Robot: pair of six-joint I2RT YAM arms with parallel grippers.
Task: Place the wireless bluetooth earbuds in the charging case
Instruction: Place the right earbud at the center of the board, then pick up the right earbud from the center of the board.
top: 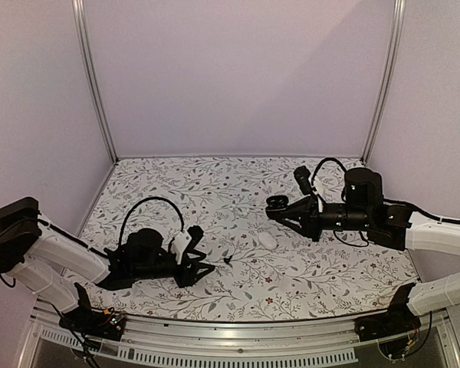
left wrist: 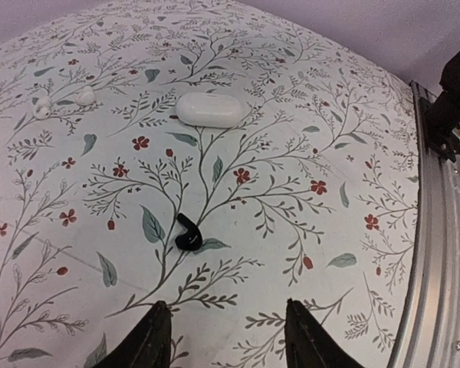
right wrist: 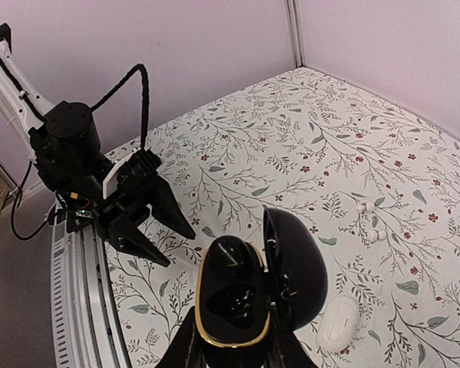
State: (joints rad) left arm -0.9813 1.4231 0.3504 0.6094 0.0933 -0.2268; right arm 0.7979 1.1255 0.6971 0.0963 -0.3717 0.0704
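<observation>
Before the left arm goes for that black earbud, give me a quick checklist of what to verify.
1. Left tool open, nothing between its fingers: ok.
2. Black earbud lying loose just ahead of the left tool: ok.
3. Black charging case clamped in the right tool: ok.
4. Case lid open: ok.
5. Free slot inside the case for this earbud: cannot tell, interior too dark.
</observation>
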